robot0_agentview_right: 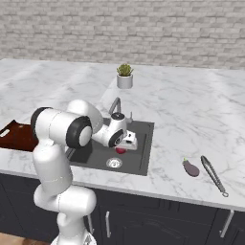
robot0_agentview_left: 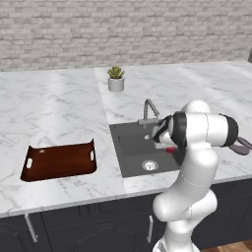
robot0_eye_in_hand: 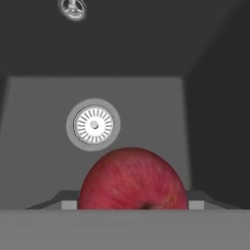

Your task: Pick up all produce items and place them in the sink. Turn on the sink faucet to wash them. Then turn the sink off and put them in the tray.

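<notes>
Gripper hung over the sink at mid-frame in the right base view, jaws closed on the apple. In the hand view the apple sat bottom centre, drain above it, left of centre. Eggplant lay on the counter at lower right, just beside tongs. Tray sat lower left in the left base view, well apart from the faucet.

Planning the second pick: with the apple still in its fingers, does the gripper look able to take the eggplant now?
Probably not yet: the gripper is shut on the apple over the sink; the eggplant lies unobstructed on the counter.
</notes>
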